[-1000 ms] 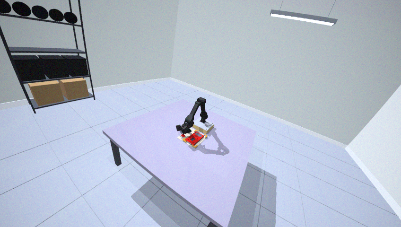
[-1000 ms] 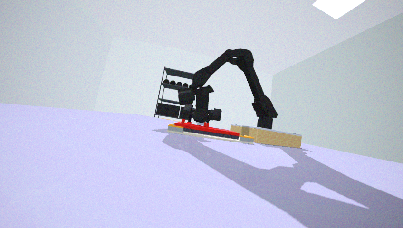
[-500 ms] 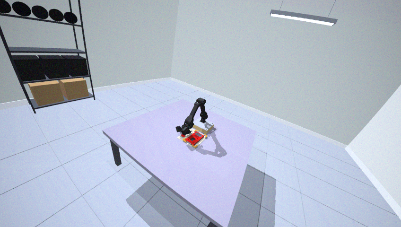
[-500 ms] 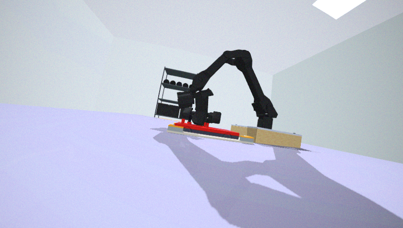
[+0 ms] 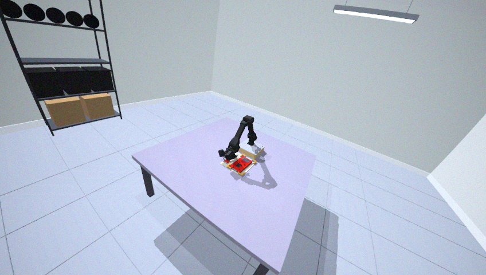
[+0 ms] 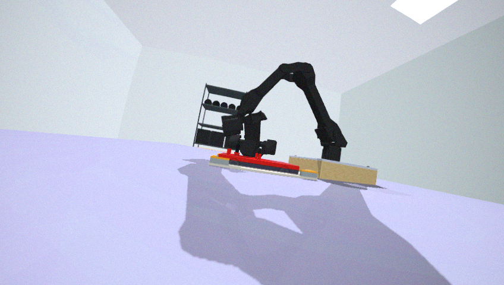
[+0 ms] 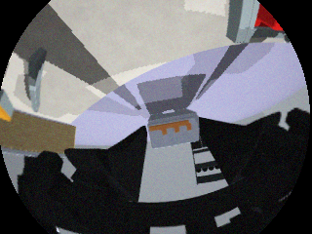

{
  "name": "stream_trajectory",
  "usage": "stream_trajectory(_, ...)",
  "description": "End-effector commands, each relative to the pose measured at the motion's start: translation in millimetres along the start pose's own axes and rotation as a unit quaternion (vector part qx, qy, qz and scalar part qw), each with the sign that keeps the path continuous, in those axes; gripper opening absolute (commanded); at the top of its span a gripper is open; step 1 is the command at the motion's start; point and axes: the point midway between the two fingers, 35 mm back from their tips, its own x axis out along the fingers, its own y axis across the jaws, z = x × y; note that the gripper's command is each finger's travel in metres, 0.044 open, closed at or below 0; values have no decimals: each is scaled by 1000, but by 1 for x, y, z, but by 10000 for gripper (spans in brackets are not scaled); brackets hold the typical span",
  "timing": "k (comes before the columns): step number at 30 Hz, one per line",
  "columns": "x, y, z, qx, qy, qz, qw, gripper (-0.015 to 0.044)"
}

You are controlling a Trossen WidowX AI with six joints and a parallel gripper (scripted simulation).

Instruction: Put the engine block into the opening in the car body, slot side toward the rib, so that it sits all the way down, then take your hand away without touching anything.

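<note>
The release seems yet to come: the tool (image 5: 231,157) (image 6: 249,154) (image 7: 171,125) is still closed on the block (image 7: 174,135), low centre in the wrist view, seating in the car body unclear, so the next move calls for confirming full depth, then opening and backing straight away untouched.

Pale grey walls, bluish tiled floor (image 5: 85,235) with thin dark seams. At upper left of the top view, a dark metal shelf rack (image 5: 109,61) (image 6: 199,124), with cardboard boxes (image 5: 66,112) on its lowest shelf. Centre, a lilac table (image 5: 218,204) (image 6: 88,211). Upper right, a hanging light (image 5: 375,14).
</note>
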Motion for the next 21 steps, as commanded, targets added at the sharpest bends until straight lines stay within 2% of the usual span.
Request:
stream_trajectory(1, 0, 0, 0, 1, -1, -1, 1000, 420)
stream_trajectory(2, 0, 0, 0, 1, -1, -1, 1000, 440)
stream_trajectory(9, -3, 0, 0, 0, 0, 1, 1000, 440)
stream_trajectory(21, -45, -1, -4, -1, 0, 3, 1000, 440)
